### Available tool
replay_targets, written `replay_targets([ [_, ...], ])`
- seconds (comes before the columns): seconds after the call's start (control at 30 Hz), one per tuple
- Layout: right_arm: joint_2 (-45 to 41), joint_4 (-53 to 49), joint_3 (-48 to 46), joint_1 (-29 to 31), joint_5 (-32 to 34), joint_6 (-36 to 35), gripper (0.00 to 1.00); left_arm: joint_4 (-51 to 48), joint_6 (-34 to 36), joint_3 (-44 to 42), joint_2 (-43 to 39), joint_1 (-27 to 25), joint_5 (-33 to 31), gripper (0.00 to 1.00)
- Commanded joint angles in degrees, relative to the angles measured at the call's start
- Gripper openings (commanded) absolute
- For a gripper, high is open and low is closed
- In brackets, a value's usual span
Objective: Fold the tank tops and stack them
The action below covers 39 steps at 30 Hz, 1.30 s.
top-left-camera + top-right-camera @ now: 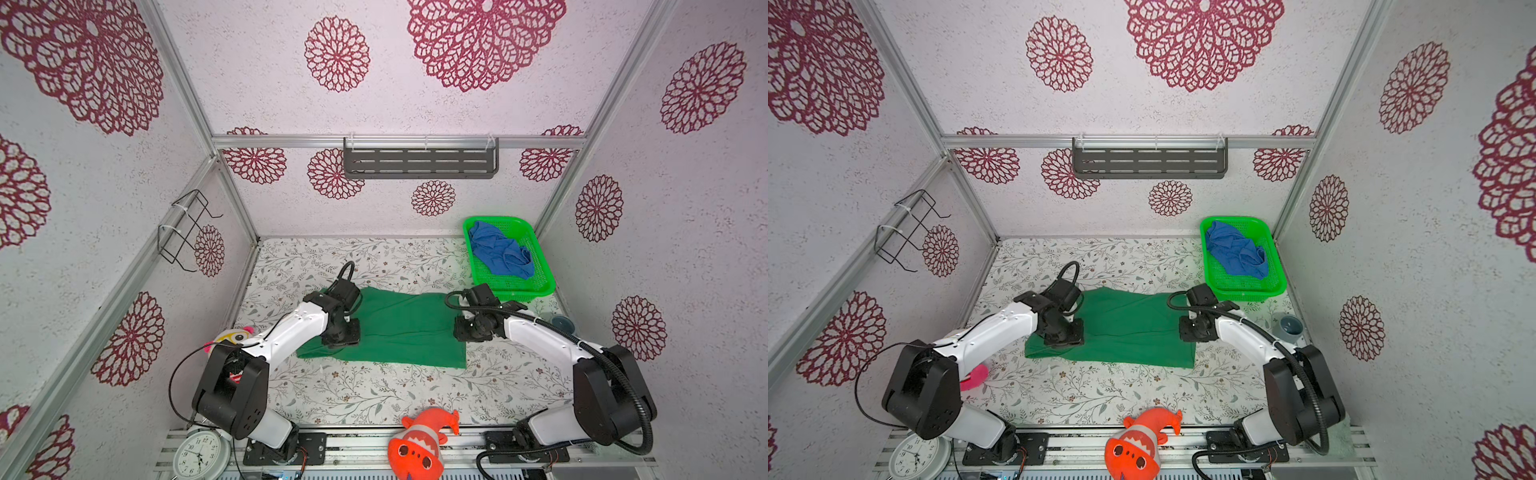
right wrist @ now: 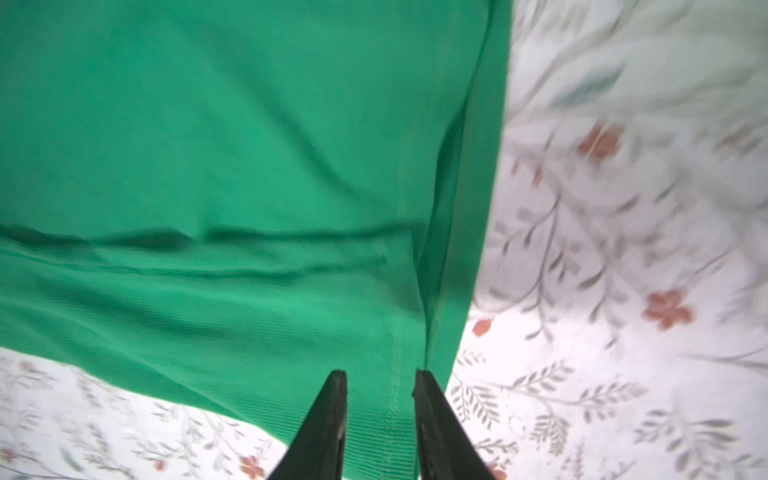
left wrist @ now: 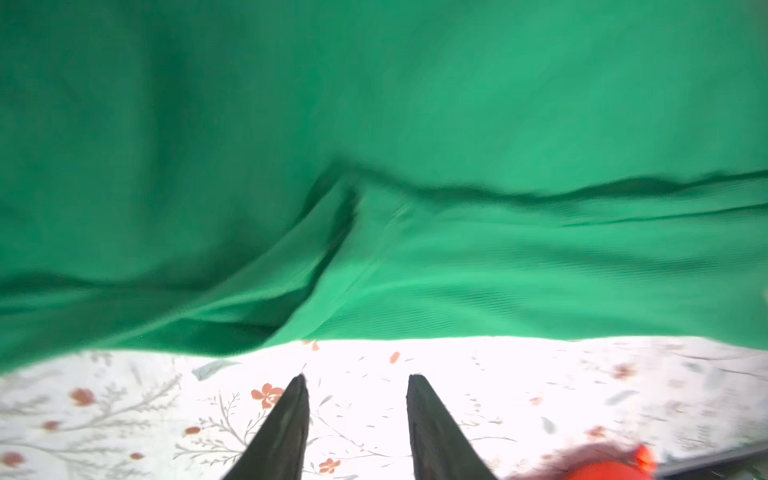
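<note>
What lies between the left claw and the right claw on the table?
The dark green tank top lies spread between the left claw and right claw, as both top views show.

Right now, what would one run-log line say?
green top: folded over, flat on table | blue top: crumpled in basket | left gripper: open, at its edge | right gripper: open over its corner | stack: not yet

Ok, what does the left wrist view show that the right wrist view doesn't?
Only the left wrist view: the left claw, open over bare table just short of the edge of the green top, and a bit of an orange toy. Only the right wrist view: the right claw, open, with the top's stitched edge showing between its tips. Both: the green top lying on the floral table.
</note>
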Motion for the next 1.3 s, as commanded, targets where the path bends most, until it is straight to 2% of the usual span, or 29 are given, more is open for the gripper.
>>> replay_targets([
  [0.0, 1.9, -1.2, 5.8, -1.5, 1.0, -6.5, 0.34, -0.7, 8.7, 9.8, 5.3, 2.1, -3.0, 0.42],
  [0.1, 6.2, 1.1, 10.2, -2.5, 1.6, -8.2, 0.34, 3.4, 14.6, 18.5, 13.4, 4.2, -4.4, 0.4],
  [0.27, 11.7, 4.2, 15.9, -3.6, 1.7, -8.2, 0.34, 7.0, 19.4, 33.3, 28.3, 7.2, -2.4, 0.38],
  [0.5, 15.1, 6.8, 16.2, -4.8, 1.7, -7.5, 0.34, 8.3, 22.2, 47.9, 43.3, 7.9, -1.4, 0.38],
  [0.63, 15.0, 9.1, 14.4, -5.8, 1.3, -6.1, 0.34, 7.4, 22.4, 48.8, 46.7, 7.4, -0.6, 0.43],
  [0.87, 15.3, 9.9, 14.3, -6.8, 1.7, -5.6, 0.34, 8.4, 21.5, 43.6, 46.0, 7.0, 0.5, 0.45],
  [1.0, 16.1, 10.0, 16.0, -8.0, 3.1, -5.6, 0.36, 9.3, 20.3, 41.1, 45.2, 6.8, 1.6, 0.37],
  [1.27, 25.3, 6.6, 24.0, -8.2, 6.8, -7.8, 0.39, 10.0, 19.6, 41.5, 44.9, 6.7, 2.4, 0.02],
])
